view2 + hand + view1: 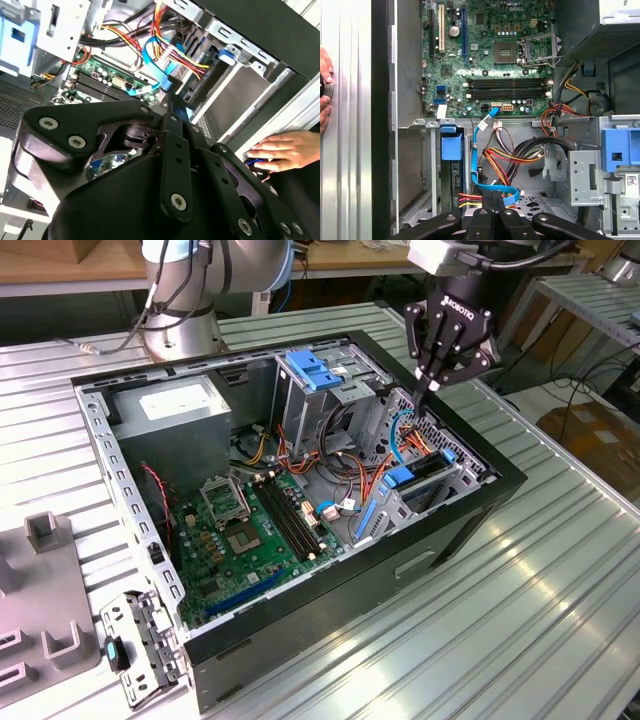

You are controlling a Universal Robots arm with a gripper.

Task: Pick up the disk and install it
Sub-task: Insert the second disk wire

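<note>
In the exterior view we see the gripper (430, 387) hanging over the open computer case (480, 502), at about two o'clock from the motherboard (245, 540), with its fingertips drawn together and holding a blue cable. The disk (432, 468) seems to sit already in the drive cage (425, 490) just below, at about six o'clock from the gripper. A hand (287, 150) rests beside the case in the second wrist view.
</note>
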